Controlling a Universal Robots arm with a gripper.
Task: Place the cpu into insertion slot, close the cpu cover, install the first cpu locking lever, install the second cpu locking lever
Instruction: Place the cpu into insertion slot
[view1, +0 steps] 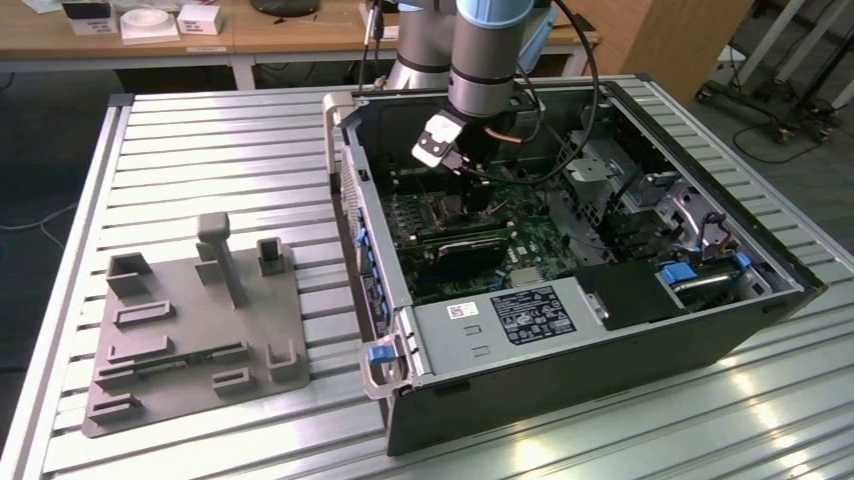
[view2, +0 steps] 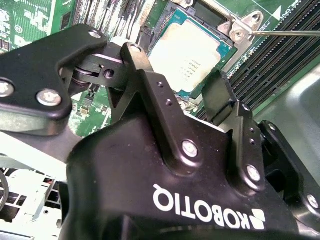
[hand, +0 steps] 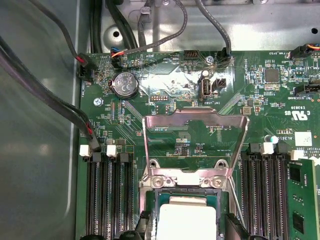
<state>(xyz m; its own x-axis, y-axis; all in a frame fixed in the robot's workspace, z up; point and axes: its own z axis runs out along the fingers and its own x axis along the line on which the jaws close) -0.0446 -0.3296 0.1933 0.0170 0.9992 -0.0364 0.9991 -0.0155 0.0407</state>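
Gripper (view2: 175, 69) straddles the cpu (hand: 187, 222) seated in the insertion slot (view2: 242, 27); it is not clamped. Retracting while clamped could unseat the chip.

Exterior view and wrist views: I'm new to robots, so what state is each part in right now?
Black computer case: lying on its side, open.
Silvery square metal cover frame: tilted up, open.
Small silvery-grey square chip: in the socket, uncovered.
Silver-rimmed square socket: occupied by the chip.
Thin metal lever rod: unlatched.
Black gripper: down at the chip.
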